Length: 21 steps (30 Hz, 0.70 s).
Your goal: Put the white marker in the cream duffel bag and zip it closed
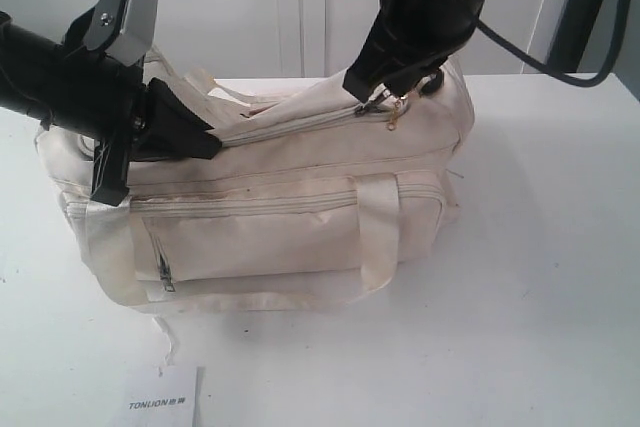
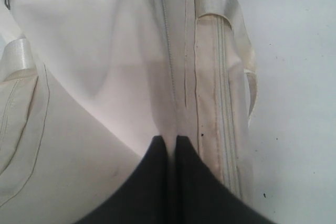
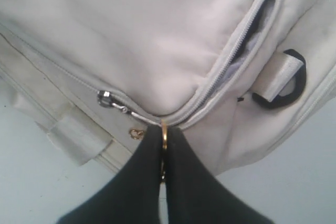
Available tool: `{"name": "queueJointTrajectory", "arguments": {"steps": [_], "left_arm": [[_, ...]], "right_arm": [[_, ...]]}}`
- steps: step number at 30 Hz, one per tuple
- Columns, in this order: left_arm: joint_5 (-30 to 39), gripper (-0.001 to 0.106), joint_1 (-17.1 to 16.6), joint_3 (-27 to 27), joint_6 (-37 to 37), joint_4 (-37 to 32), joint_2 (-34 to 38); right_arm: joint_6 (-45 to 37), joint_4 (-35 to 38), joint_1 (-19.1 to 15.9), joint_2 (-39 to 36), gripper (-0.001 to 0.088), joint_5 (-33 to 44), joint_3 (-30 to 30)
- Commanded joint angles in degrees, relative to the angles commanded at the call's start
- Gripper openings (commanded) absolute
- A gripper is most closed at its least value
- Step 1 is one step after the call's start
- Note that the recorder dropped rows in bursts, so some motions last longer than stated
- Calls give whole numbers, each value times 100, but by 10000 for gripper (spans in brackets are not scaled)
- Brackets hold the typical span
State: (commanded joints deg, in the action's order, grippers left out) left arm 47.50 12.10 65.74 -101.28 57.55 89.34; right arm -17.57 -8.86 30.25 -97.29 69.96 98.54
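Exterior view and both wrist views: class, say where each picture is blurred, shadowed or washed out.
Exterior view: table washed out, soft shadow beneath cream duffel bag; left wrist view: left hand blurred, dark; right wrist view: right hand blurred, zip pull sharper.

Tabletop: you have a plain white tabletop (image 1: 540, 277) filling the lower frame, with a few tiny dark specks.
Wall: a pale wall (image 1: 230, 7) with thin vertical seams at upper middle.
Upper right: a dark upright post (image 1: 588, 7).
Light: bright and even.
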Motion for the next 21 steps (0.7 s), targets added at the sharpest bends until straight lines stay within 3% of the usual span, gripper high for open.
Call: {"name": "queueJointTrajectory", "arguments": {"steps": [21], "left_arm": [[11,3,0,0,0,0,-1]], "right_arm": [[0,4,-294,-10,0,0,0]]}}
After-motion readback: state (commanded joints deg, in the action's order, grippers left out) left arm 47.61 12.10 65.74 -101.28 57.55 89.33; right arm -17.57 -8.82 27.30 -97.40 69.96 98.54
